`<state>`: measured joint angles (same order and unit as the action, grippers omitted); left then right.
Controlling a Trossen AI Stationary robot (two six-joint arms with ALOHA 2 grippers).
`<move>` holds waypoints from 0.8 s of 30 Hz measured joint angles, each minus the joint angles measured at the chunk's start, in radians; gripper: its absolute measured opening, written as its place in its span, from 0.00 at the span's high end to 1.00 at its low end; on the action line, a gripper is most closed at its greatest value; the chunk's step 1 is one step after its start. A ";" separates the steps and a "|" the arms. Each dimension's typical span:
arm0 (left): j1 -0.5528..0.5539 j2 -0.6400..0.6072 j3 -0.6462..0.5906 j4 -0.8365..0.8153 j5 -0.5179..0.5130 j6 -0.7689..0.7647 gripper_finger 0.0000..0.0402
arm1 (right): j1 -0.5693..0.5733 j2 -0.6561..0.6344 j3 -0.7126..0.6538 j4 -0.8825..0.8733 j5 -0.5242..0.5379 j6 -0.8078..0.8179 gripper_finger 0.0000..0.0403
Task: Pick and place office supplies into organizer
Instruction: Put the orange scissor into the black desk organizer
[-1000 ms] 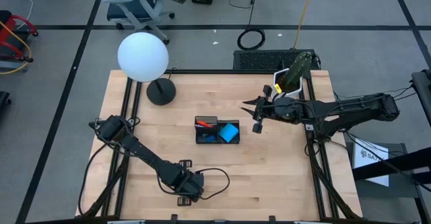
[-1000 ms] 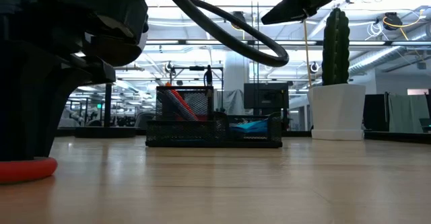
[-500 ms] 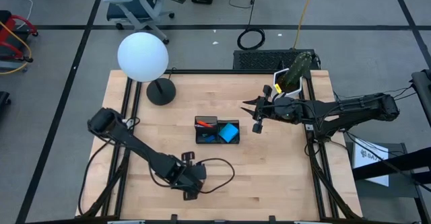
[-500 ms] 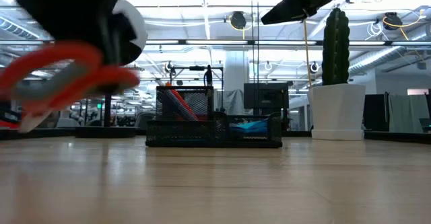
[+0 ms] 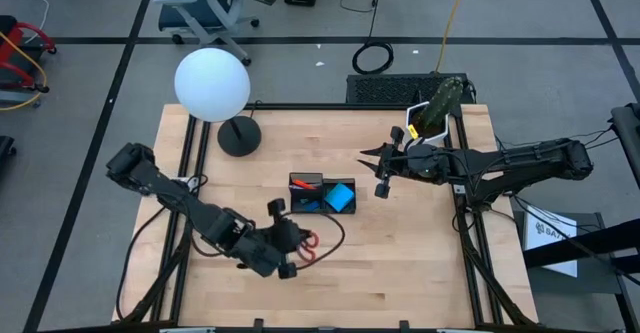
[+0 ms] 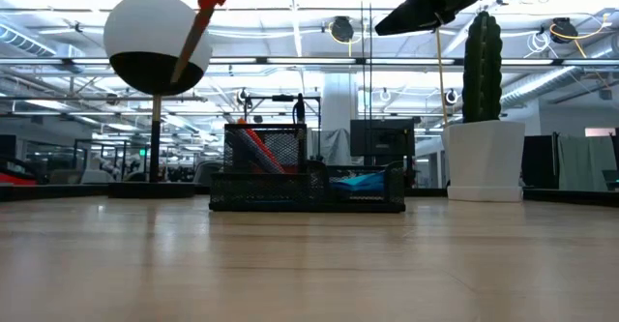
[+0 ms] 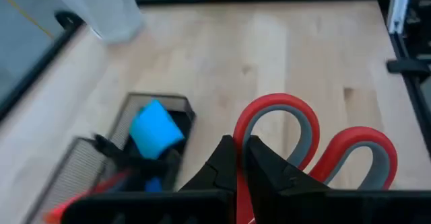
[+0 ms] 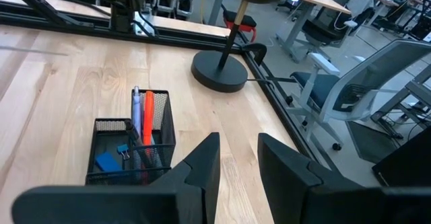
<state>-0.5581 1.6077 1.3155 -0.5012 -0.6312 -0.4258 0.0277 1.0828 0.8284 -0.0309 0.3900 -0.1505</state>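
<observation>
Your wooden counter (image 5: 400, 263) fills the overhead view, with the globe lamp (image 5: 212, 85) at its far left corner and the potted cactus (image 5: 437, 108) at the far right. Your left arm reaches along the near left side, its gripper (image 5: 300, 248) just short of the organizer (image 5: 322, 194) at the counter's centre. Its fingers (image 7: 222, 167) are clamped together on the scissors (image 7: 310, 140), pinching one red handle loop (both loops show in the wrist view, lifted clear of the wood). Your right gripper (image 5: 367, 160) hangs in the air just right of the organizer, toward the cactus, fingers (image 8: 202, 163) apart and holding nothing. Inside the organizer, the blue pad (image 5: 340, 197) lies in the right-hand compartment, while pens (image 8: 143, 120) stand in the taller section at its left end, a red one among them. A small blue item (image 8: 108, 161) sits low in the tray beside them.
</observation>
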 joint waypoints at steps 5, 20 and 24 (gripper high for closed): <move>0.035 -0.019 0.001 0.085 -0.083 0.088 0.97 | 0.000 0.000 0.000 -0.002 0.000 0.000 0.77; 0.160 -0.019 -0.003 0.345 -0.105 0.306 0.97 | 0.000 0.000 0.000 -0.004 0.000 0.000 0.77; 0.204 -0.023 -0.080 0.493 -0.084 0.331 0.97 | 0.000 0.000 0.000 -0.004 0.000 0.000 0.77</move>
<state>-0.3540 1.5848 1.2356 -0.0086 -0.7155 -0.0944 0.0277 1.0828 0.8284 -0.0353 0.3897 -0.1505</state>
